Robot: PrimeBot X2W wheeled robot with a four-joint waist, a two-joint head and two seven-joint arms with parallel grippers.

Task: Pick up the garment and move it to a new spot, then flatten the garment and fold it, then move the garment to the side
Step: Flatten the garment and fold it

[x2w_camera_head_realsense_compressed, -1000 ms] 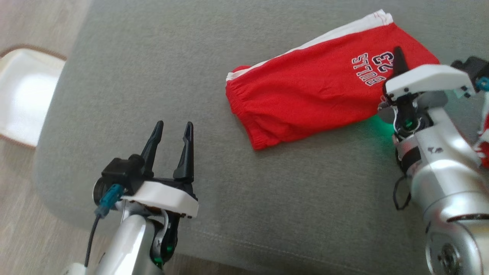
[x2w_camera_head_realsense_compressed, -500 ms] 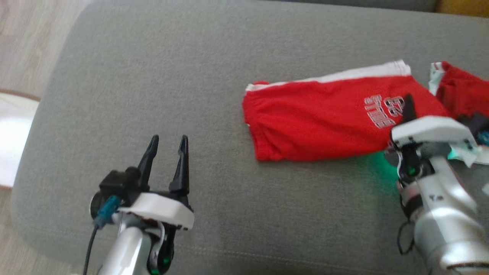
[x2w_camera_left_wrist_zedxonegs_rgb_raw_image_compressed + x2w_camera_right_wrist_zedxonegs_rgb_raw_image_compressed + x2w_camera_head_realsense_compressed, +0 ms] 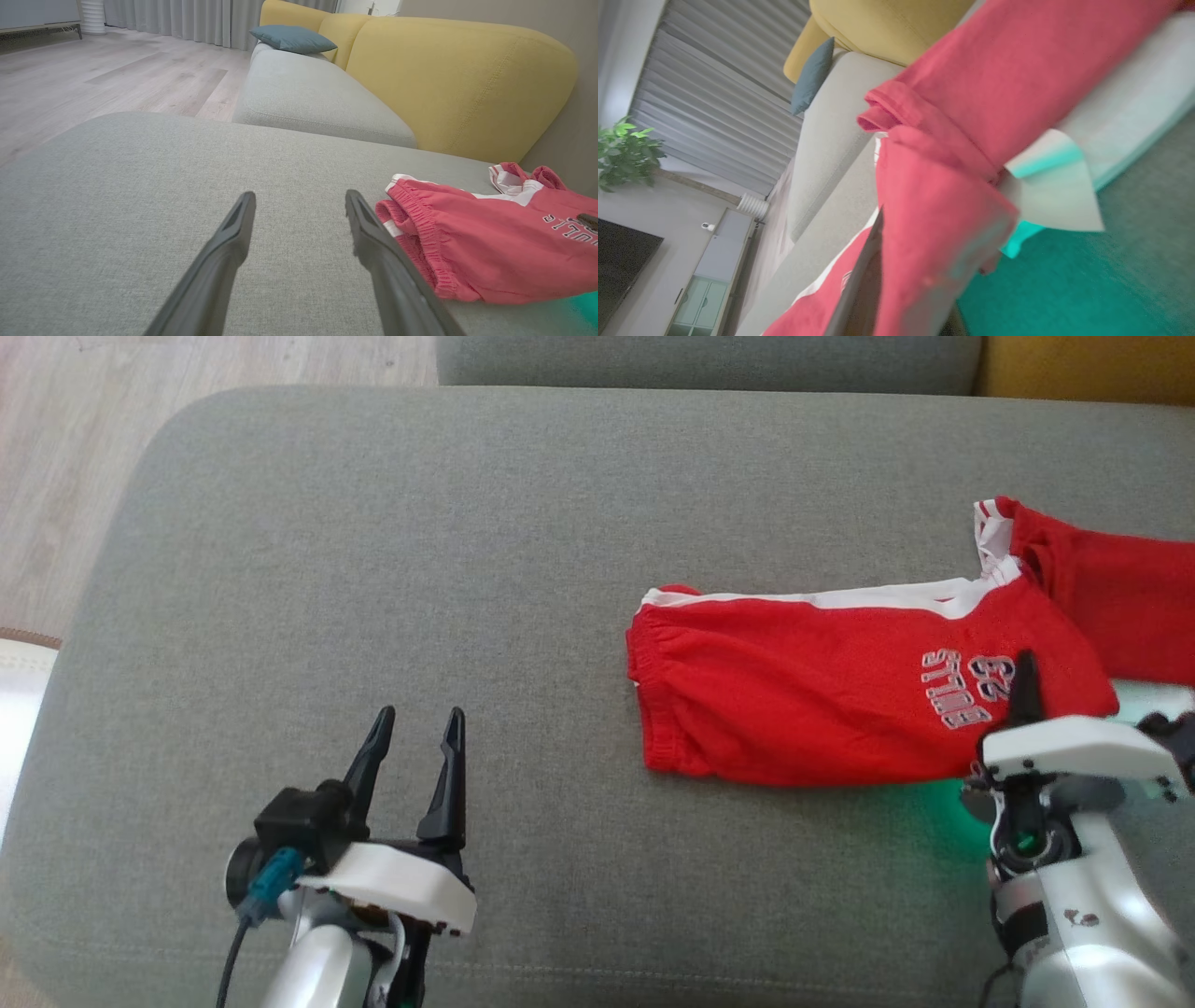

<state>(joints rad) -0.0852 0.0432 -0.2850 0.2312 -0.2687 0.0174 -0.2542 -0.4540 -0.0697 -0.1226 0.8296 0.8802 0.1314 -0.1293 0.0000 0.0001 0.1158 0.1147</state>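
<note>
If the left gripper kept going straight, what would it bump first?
Likely only the grey cushion, if it dips. The left gripper points across bare fabric; the red shorts lie off to its right, outside that line. Depth is hard to judge.

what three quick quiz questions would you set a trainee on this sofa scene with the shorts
1. True or false: the left gripper is open over the grey seat cushion, holding nothing.
2. What is the right gripper shut on? A the red shorts; B the seat cushion; C nothing.
3. Short answer: what word is printed on the shorts beside the number?

Key: 1 true; 2 A; 3 BULLS
</note>
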